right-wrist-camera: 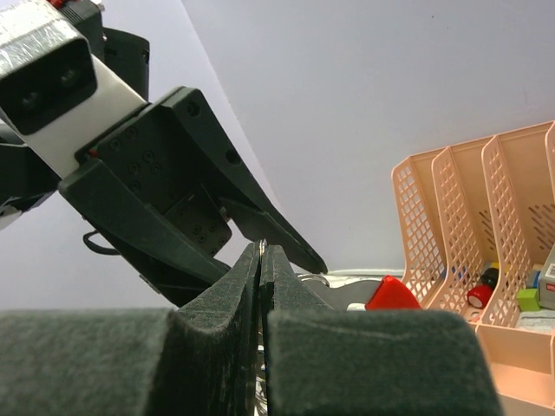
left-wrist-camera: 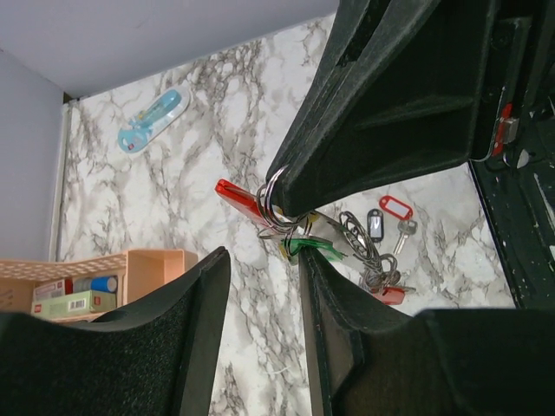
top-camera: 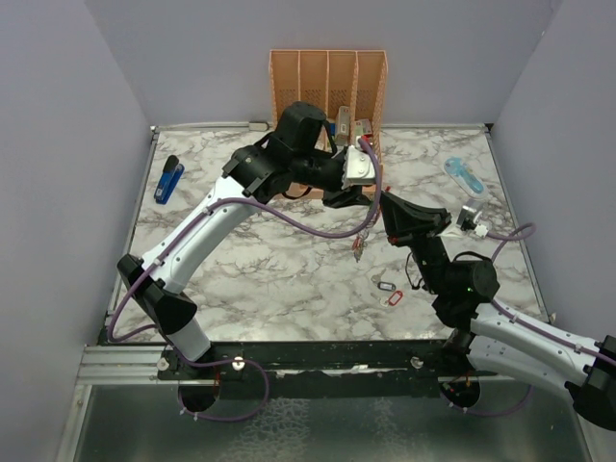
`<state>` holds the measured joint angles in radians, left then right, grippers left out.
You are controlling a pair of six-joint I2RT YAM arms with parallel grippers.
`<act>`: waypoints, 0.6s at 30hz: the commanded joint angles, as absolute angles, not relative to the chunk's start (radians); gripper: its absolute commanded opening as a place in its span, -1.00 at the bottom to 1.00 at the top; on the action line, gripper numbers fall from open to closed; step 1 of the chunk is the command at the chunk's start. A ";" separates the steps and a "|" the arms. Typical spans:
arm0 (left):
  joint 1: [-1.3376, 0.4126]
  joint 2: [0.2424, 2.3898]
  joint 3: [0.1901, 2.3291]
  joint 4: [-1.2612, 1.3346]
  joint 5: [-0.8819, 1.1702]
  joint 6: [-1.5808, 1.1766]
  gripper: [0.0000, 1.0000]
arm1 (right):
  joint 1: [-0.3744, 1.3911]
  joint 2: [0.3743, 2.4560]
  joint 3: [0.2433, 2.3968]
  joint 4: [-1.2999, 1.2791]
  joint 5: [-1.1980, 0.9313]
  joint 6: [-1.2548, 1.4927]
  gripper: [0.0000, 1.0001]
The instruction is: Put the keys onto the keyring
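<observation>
My right gripper is shut on a thin silver ring held above the table. From that ring hang the red keyring with its grey metal side, a green tag, a chain and a red-headed key. This bunch dangles between the two grippers. My left gripper is open just below the ring. Its right fingertip touches the green tag, and nothing sits between its fingers. A red tag, a black tag and a key lie loose on the table.
A peach slotted organizer with small items stands at the back centre. A blue object lies at the left, and a light blue item at the right. Grey walls enclose the marble table.
</observation>
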<state>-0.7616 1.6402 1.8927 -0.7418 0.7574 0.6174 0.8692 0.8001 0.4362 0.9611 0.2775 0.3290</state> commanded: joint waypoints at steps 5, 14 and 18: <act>-0.769 1.631 1.939 -0.774 0.827 0.609 -0.17 | 0.873 0.800 0.433 0.983 0.306 0.346 -0.98; -0.773 1.630 1.925 -0.772 0.835 0.618 -0.36 | 0.873 0.813 0.440 0.985 0.296 0.352 -0.97; -0.775 1.628 1.923 -0.772 0.837 0.617 -0.56 | 0.873 0.814 0.436 0.985 0.307 0.362 -0.97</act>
